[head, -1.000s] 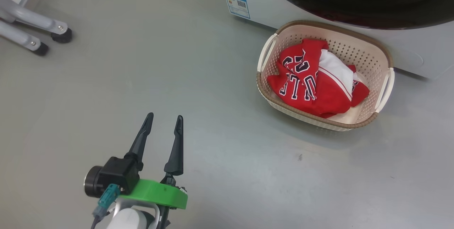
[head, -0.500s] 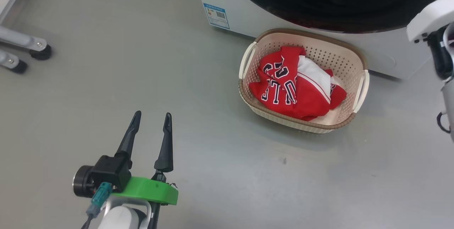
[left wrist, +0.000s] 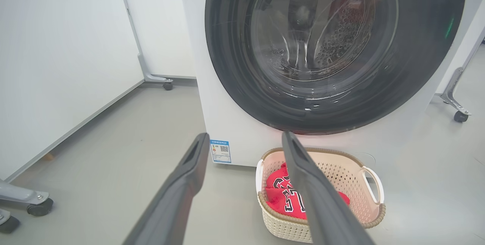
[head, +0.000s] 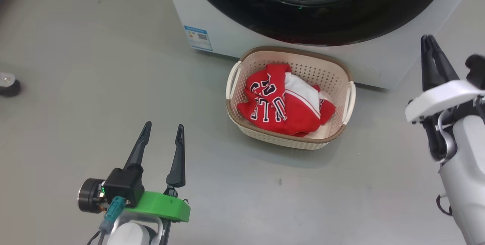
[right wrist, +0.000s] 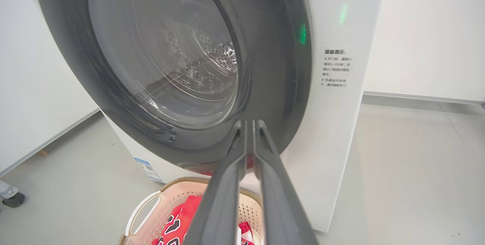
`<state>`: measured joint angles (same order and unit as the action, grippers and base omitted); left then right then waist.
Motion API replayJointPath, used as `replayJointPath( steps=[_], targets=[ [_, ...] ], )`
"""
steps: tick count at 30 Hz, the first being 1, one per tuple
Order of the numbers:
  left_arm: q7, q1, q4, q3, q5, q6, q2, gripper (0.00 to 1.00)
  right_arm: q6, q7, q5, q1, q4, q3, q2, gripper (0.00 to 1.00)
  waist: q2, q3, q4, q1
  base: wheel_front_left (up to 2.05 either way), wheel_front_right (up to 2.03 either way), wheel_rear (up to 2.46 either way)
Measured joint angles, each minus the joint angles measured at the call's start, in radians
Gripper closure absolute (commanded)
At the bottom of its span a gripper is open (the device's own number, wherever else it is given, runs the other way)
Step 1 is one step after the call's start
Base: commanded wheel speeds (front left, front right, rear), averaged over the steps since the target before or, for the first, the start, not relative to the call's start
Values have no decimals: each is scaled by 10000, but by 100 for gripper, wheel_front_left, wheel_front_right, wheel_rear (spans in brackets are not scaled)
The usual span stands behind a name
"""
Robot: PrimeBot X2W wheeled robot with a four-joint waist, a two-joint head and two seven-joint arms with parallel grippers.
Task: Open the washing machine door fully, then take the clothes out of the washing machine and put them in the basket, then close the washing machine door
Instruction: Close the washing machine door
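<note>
A smooth grey floor point(head: 94, 85) is seen, on which the washing machine point(head: 219, 40) is stood, with the basket point(head: 288, 143) set down directly on it just before the machine's lower edge. A black caster point(head: 8, 85) is rested on the floor well apart from both, at the left edge of the head view, and a wheeled grey frame foot point(left wrist: 454, 104) is shown beside the machine. A small dark speck point(head: 279, 181) is seen on the bare floor near the basket.

A grey floor point(head: 94, 85) is stretching across the head view and carrying a small dark speck point(head: 280, 181). A black caster point(head: 7, 85) is sitting at its left edge. White panels point(left wrist: 57, 47) are standing on the left wrist view's left side, and grey wheeled legs point(left wrist: 28, 199) are resting on the floor below them. Another wheeled leg point(left wrist: 454, 102) is showing at that view's right. A white wall point(right wrist: 428, 29) is rising at the back of the right wrist view.
</note>
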<state>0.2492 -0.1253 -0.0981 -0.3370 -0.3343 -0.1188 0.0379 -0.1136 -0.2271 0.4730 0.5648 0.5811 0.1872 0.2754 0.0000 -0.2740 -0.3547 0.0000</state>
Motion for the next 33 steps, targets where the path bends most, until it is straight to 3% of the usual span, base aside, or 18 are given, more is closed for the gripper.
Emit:
replayJointPath(
  steps=[2, 3, 4, 5, 33],
  targets=[
    [0, 9, -33, -2, 73, 0, 0, 0, 2, -10, 61, -358, -151, -73, -23, 58, 0, 102, 155, 0, 0, 0, 0],
    [0, 13, -54, 2, 119, 0, 0, 0, 10, -52, 63, -524, -238, -96, -38, 36, 0, 154, 234, 0, 0, 0, 0],
    [0, 15, -73, -6, 140, 0, 0, 0, 19, -88, 79, -680, -324, -142, -65, 6, 0, 204, 309, 0, 0, 0, 0],
    [2, 20, -94, -8, 171, 0, 0, 0, 33, -90, 94, -830, -418, -174, -90, 0, 0, 255, 383, 0, 0, 0, 0],
    [-608, 598, -384, 282, 740, 0, 21, 0, 913, -205, -192, -4353, -2648, 73, -918, 0, 0, 1756, 2763, 0, 0, 0, 0]
  ],
)
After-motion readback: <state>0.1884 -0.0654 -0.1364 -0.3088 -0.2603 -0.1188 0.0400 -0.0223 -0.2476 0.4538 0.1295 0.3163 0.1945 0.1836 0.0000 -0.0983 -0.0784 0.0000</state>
